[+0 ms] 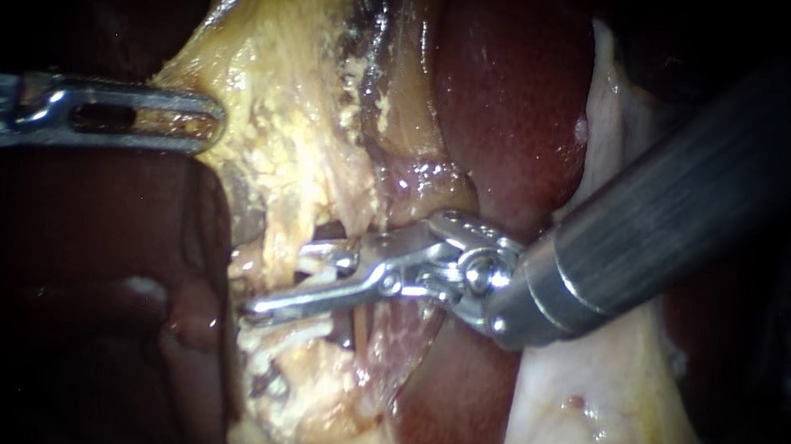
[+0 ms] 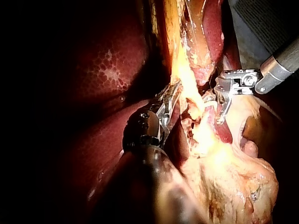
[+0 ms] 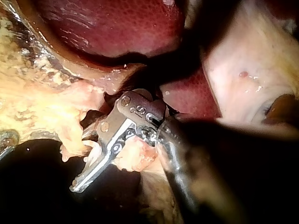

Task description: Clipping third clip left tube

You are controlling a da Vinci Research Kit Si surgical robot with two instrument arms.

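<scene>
Dark red liver [image 1: 512,95] filled the background behind a ridge of yellow fatty tissue [image 1: 283,67]. The left instrument [image 1: 206,123] came in level, and its end effector was clamped on the edge of that yellow fatty tissue. The right instrument [image 1: 282,281] reached in from the upper right with its end effector parted, one jaw on each side of a thin pale tube [image 1: 359,326] in the ragged tissue below the ridge, not closed on it.

Dark red liver [image 1: 512,95] lies just behind the right instrument's [image 1: 295,285] jaws; yellow fatty tissue [image 1: 283,67] spreads past their tips, and pale glistening tissue [image 1: 573,415] lies beneath that instrument's shaft
</scene>
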